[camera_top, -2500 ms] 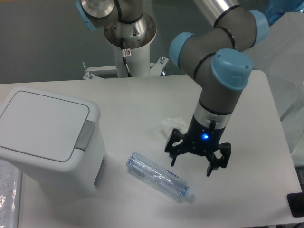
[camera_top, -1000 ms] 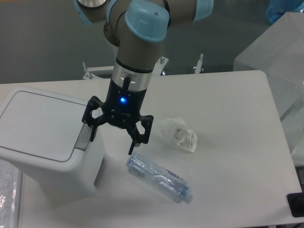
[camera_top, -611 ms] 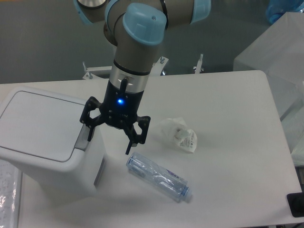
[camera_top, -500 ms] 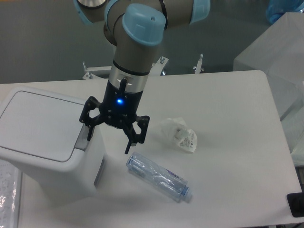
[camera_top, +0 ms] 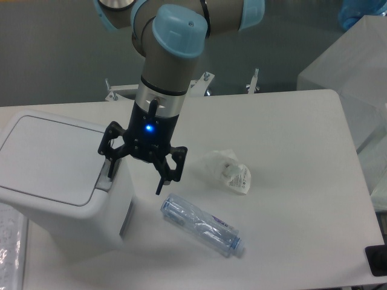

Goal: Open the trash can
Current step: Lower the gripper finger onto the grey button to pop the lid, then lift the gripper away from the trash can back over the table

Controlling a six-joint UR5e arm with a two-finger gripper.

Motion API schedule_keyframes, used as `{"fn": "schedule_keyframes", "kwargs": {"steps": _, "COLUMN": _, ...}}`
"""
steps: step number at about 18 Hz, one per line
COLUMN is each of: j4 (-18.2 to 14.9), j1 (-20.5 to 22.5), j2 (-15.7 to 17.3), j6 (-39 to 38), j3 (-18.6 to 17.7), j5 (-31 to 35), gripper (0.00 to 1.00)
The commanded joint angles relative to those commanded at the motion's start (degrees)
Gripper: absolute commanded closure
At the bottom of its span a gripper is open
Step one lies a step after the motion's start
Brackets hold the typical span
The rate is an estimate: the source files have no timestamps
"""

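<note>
The trash can (camera_top: pixel 57 175) is sitting at the left edge of the table (camera_top: pixel 290 139), and its lower left part is being cut off by the frame, so its full outline is not showing. Its flat lid (camera_top: pixel 51 158) is lying closed, which is hiding whatever is inside. The grey push-button (camera_top: pixel 106 176) on the lid's right side is largely being covered by the gripper's left finger (camera_top: pixel 110 163); whether that finger is actually touching the button cannot be told.

The gripper (camera_top: pixel 135 177) is hanging over the can's right edge with its fingers spread apart and nothing between them. A blue light (camera_top: pixel 146 127) is glowing on its black body. The arm (camera_top: pixel 172 42) is rising out of the top of the frame, where it is being cut off.

A clear plastic bottle (camera_top: pixel 201 224) is lying on its side near the front edge of the table, just beside the can's right wall; nothing can be made out inside it. A crumpled white wrapper (camera_top: pixel 228 171) is resting near the middle of the table, its printing too small to read. At the front right corner a dark object (camera_top: pixel 377 260) is being cropped by the frame and is not identifiable.
</note>
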Motion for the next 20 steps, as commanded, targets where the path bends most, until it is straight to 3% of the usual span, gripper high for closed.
{"fn": "schedule_keyframes", "kwargs": {"steps": 12, "j4": 0.26, "j1": 0.17, "j2": 0.09, "j6": -0.44, "j3": 1.58, "j5": -0.17, "gripper": 0.0}}
{"fn": "schedule_keyframes", "kwargs": {"steps": 20, "j4": 0.62, "j1": 4.65, "j2": -0.26, "j6": 1.39, "j3": 3.34, "j5": 3.69, "gripper": 0.0}}
